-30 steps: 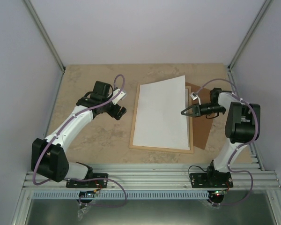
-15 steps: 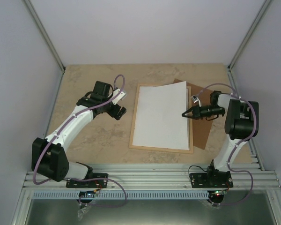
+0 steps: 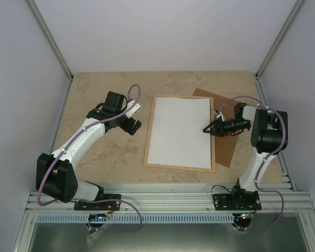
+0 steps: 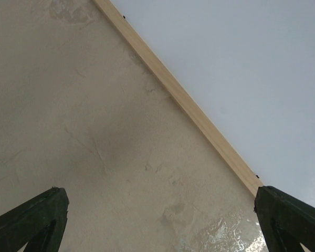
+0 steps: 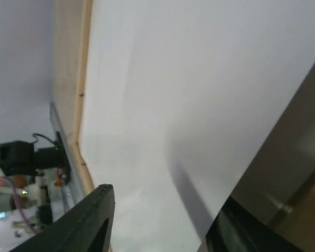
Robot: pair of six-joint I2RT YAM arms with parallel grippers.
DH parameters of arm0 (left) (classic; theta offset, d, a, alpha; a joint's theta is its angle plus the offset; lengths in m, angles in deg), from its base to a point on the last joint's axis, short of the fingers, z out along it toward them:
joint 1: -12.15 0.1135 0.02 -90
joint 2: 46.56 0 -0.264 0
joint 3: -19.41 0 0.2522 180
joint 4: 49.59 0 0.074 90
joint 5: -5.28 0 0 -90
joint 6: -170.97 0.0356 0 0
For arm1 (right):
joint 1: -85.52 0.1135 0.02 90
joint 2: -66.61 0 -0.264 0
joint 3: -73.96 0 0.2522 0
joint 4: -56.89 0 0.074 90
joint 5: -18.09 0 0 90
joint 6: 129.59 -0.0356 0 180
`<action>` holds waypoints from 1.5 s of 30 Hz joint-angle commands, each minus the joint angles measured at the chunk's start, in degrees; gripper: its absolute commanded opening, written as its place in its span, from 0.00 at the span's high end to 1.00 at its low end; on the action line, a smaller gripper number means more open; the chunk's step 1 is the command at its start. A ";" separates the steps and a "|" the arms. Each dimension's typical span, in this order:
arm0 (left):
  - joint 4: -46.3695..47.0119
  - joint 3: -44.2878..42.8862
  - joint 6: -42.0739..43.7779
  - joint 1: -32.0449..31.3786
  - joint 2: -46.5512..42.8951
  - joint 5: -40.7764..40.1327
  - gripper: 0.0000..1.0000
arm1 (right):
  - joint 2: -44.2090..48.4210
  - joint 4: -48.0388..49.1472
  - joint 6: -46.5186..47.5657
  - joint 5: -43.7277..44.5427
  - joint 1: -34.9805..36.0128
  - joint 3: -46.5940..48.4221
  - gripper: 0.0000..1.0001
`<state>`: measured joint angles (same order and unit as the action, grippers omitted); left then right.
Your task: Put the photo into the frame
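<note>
Lying flat mid-table, the frame holds a white sheet.
Fingers apart, the right gripper sits at the frame's 3 o'clock edge; the left gripper, also spread, hovers at 9 o'clock.

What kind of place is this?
Likely a lab test booth, not a workshop: a left arm and a right arm bolted to a metal rail, with plain white walls closing in one small table.
</note>
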<state>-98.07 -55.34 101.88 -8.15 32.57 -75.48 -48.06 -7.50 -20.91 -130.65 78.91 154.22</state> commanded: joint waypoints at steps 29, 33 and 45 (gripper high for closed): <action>2.21 2.75 -6.57 2.17 2.30 1.20 0.01 | -0.98 0.54 -3.05 8.18 2.42 3.37 0.57; 2.02 2.18 -9.35 5.00 4.59 3.90 0.01 | -2.84 2.12 -4.83 3.80 6.43 5.94 0.57; 0.80 -2.93 -13.61 15.64 12.58 8.90 0.01 | -16.06 15.33 -17.66 -0.58 23.78 19.94 0.55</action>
<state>-97.15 -55.28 90.05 5.40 44.51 -69.08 -60.41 1.09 -33.61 -130.34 99.08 170.33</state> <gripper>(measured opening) 0.992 0.445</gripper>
